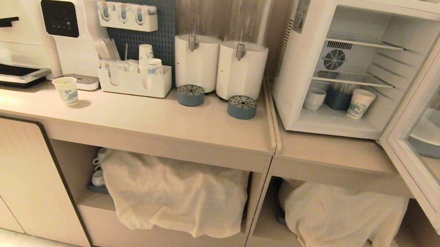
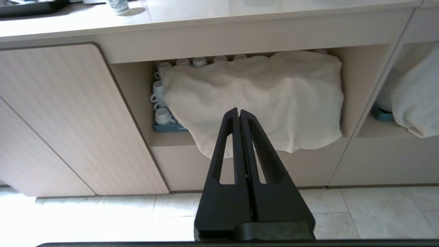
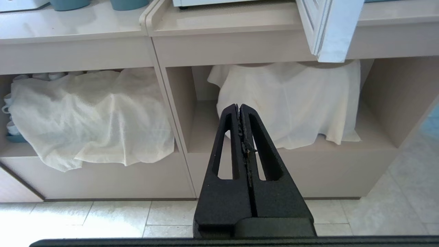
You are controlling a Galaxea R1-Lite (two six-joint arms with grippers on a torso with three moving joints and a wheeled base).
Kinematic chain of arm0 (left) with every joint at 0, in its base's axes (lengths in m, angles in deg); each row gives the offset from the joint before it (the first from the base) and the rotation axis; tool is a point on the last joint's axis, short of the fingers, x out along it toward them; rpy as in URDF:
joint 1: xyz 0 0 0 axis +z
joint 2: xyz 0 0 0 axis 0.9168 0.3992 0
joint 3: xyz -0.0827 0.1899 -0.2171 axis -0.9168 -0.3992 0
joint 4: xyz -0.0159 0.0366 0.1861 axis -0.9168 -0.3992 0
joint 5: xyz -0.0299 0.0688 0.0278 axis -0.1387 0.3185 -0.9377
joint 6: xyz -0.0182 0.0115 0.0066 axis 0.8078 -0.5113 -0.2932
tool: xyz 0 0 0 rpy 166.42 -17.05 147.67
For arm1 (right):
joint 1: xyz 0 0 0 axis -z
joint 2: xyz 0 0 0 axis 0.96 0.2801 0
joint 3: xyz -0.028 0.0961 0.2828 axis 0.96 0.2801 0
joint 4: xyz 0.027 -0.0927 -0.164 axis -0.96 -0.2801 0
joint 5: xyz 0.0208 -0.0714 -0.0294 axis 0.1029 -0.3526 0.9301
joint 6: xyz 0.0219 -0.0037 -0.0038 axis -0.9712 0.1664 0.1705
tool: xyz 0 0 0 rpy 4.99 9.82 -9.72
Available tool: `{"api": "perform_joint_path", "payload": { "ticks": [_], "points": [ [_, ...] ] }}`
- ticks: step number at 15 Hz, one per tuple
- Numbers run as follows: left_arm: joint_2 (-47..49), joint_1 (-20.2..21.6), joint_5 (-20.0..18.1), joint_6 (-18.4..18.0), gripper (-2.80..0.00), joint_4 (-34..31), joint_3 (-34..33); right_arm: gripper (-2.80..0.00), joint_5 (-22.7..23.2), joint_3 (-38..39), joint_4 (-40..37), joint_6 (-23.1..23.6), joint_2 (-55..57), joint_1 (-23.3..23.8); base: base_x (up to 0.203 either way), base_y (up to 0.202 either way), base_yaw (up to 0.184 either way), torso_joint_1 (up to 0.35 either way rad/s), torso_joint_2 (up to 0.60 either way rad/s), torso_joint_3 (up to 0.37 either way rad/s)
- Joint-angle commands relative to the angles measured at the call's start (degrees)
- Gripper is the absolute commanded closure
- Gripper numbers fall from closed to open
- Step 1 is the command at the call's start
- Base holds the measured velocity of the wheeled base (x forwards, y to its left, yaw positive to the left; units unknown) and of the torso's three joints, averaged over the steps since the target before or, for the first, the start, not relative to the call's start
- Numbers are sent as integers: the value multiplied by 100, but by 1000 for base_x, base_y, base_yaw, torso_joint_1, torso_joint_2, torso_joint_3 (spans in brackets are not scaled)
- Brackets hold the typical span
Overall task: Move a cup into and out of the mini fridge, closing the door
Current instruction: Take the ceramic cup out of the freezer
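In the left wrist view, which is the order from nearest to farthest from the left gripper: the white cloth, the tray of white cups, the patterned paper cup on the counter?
From the shut left gripper:
1. White cloth, draped in the open shelf straight ahead.
2. Tray of white cups, beside the cloth at the shelf's edge.
3. Patterned paper cup, up on the counter.

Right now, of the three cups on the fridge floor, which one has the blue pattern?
The paper cup at the right of the mini fridge floor; the cup at left is plain white, the middle one dark blue.
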Motion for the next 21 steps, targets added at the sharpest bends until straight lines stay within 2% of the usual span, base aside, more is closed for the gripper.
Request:
{"api": "perform_joint_path", "payload": {
  "ticks": [1,21],
  "points": [
    [1,-4,4,-3,0,-5,1,0,2,0,-2,-6,6,10,0,0,0,0,0,0],
    [1,-4,-2,24,0,3,1,0,2,0,-2,-6,6,10,187,0,-1,2,3,2]
  ]
}}
